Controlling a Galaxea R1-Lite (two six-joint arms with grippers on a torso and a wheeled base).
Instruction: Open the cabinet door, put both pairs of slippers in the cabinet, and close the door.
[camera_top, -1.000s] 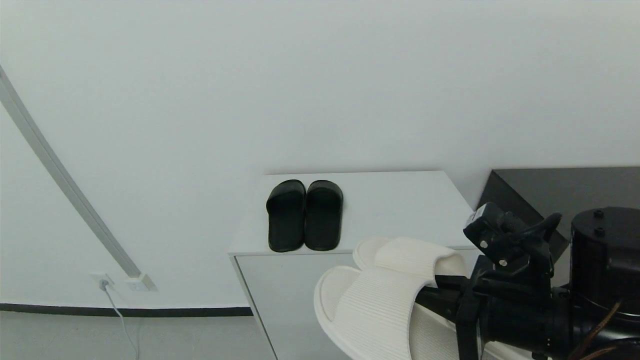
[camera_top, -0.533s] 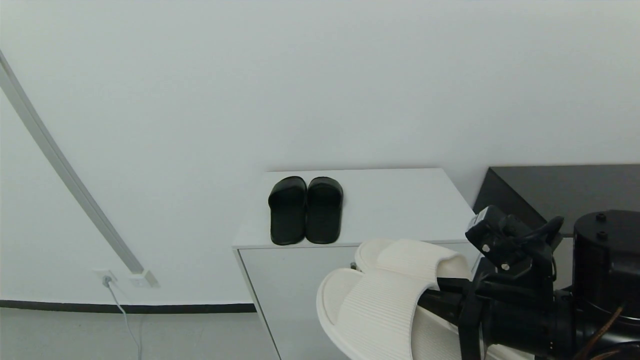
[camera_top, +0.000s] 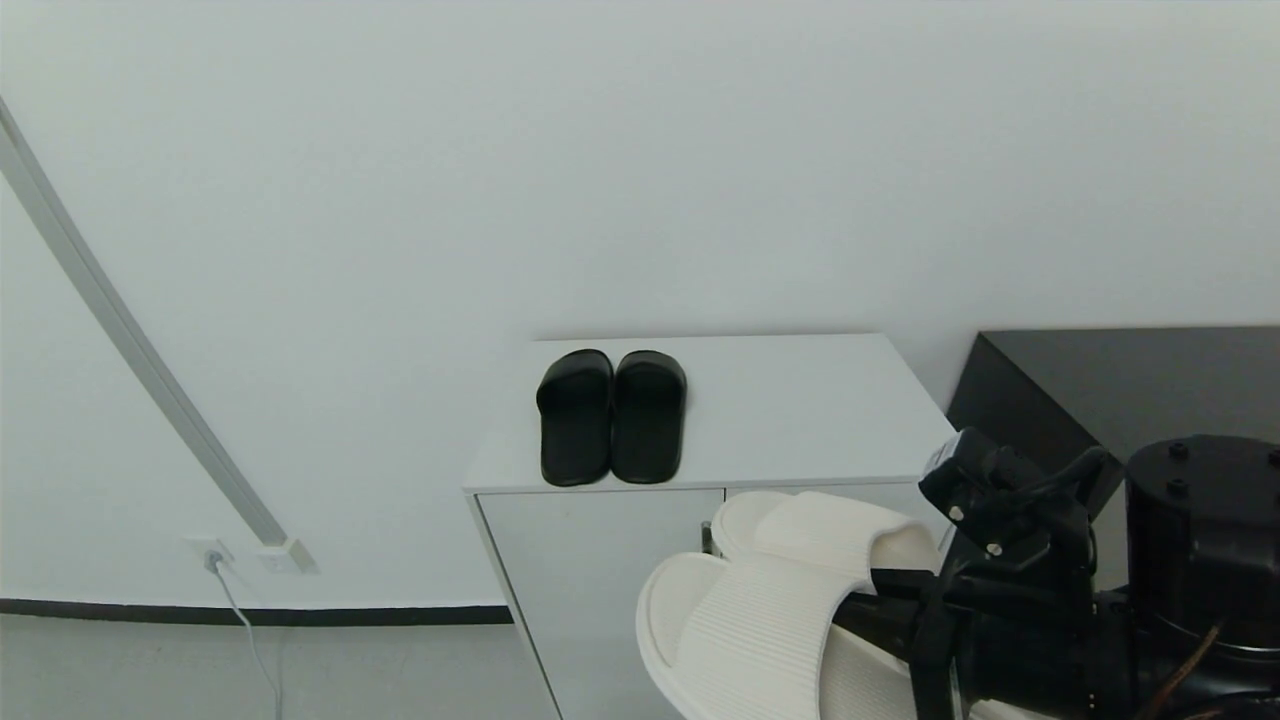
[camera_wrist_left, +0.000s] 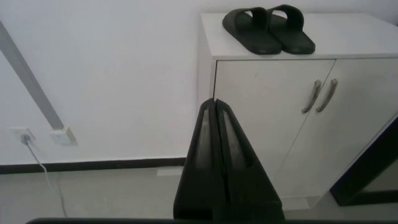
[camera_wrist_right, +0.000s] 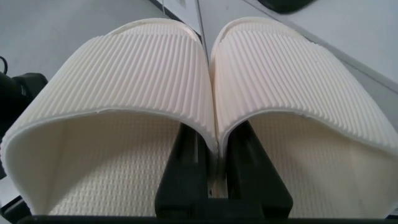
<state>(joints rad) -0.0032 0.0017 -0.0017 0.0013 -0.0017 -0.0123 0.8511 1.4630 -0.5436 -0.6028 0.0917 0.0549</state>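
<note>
Head view: my right gripper (camera_top: 880, 598), clamped on the white slippers (camera_top: 770, 590), is still in front of the cabinet's shut doors (camera_top: 600, 570); left wrist view: my left gripper (camera_wrist_left: 216, 106), pinched together and empty, faces them, black slippers (camera_wrist_left: 268, 29) above; right wrist view: both slippers' inner edges are gripped, so opening comes next.

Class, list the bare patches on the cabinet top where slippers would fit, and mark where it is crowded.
Free: the cabinet top from the black slippers across to its right edge; a thin strip between them and the wall. Crowded: the left front, where that pair sits, and before the doors, where the right gripper holds the white slippers.
</note>
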